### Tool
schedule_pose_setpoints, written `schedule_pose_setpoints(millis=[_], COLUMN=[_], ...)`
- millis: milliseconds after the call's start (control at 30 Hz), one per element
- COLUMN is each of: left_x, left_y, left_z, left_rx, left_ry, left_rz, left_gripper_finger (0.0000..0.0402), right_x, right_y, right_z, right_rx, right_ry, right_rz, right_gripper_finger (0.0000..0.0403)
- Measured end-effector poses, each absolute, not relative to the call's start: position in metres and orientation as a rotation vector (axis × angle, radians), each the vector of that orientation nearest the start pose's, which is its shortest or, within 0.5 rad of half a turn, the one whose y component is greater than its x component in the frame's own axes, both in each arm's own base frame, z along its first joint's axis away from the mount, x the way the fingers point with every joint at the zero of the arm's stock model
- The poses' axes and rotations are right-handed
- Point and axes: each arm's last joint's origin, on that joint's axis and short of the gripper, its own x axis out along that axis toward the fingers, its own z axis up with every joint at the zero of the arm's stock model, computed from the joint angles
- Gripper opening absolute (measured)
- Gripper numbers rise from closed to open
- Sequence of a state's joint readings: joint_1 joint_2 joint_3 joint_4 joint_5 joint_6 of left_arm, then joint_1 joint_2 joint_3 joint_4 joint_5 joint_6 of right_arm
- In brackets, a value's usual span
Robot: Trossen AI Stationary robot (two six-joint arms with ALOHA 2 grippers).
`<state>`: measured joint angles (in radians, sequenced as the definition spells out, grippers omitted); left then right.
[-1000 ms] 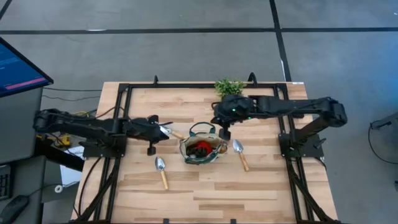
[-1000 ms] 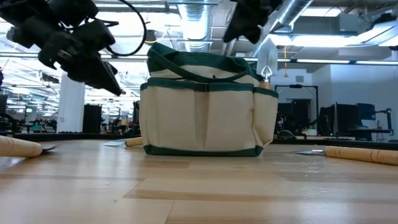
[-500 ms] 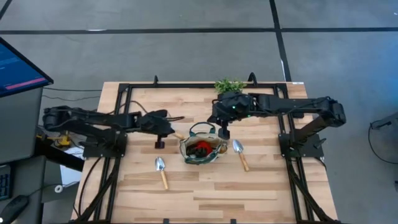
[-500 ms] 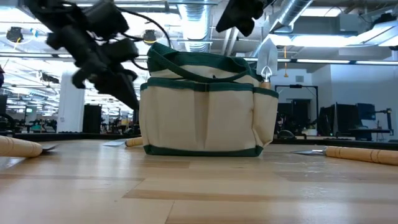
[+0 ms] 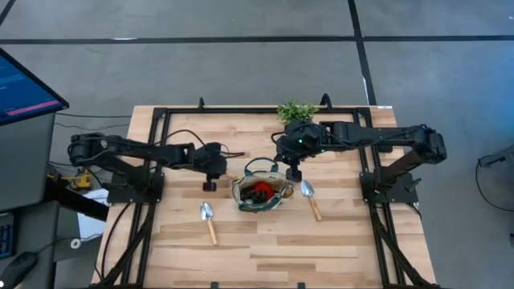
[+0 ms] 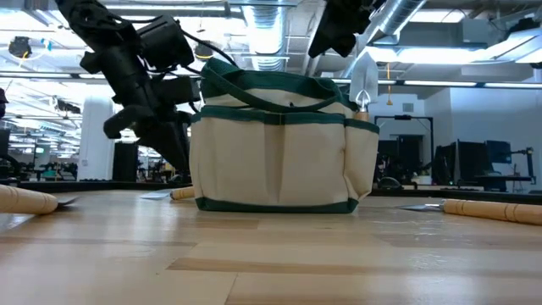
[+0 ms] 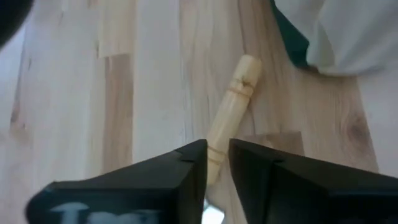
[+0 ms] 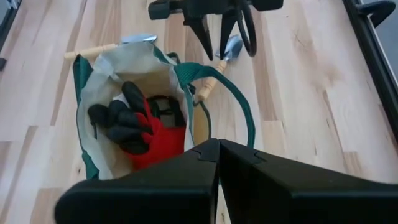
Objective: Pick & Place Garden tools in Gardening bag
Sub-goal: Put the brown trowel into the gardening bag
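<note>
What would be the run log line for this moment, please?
left gripper: opening above trowel handle beside gardening bag | right gripper: shut, above bag

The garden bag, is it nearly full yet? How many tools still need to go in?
Partly. The gardening bag already holds a red-and-black item, and one trowel blade pokes up at its side. The left gripper is down over a trowel lying beside the bag, fingers still above its handle, not lifted yet. Two more trowels lie on the table. The right gripper hangs by the bag, shut and empty.
</note>
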<state>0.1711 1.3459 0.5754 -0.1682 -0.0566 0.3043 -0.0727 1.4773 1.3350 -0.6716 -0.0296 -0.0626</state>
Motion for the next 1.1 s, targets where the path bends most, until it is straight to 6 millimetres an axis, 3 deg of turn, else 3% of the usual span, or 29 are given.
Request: schedule_pose_setpoints(millis=[367, 533, 633, 833, 1100], left_x=[0.234, 0.236, 0.238, 0.243, 0.241], left_y=[0.042, 0.049, 0.054, 0.063, 0.068], left_z=[0.151, 0.134, 0.123, 0.12, 0.12], left_rx=[0.196, 0.178, 0.164, 0.151, 0.106], left_ry=[0.961, 1.039, 1.074, 1.025, 1.024], left_rz=[0.009, 0.026, 0.036, 0.061, 0.055], left_gripper_finger=[0.0157, 0.018, 0.018, 0.0162, 0.0106], right_x=[0.312, 0.312, 0.312, 0.312, 0.312], right_y=[-0.022, -0.022, -0.021, -0.021, -0.021], right_z=[0.321, 0.32, 0.32, 0.32, 0.32], right_rx=[-0.018, -0.018, -0.018, -0.032, -0.033], right_ry=[0.818, 0.818, 0.818, 0.819, 0.82], right_rz=[-0.015, -0.014, -0.014, -0.008, -0.007], right_gripper_finger=[0.0, 0.0, 0.0, 0.0, 0.0])
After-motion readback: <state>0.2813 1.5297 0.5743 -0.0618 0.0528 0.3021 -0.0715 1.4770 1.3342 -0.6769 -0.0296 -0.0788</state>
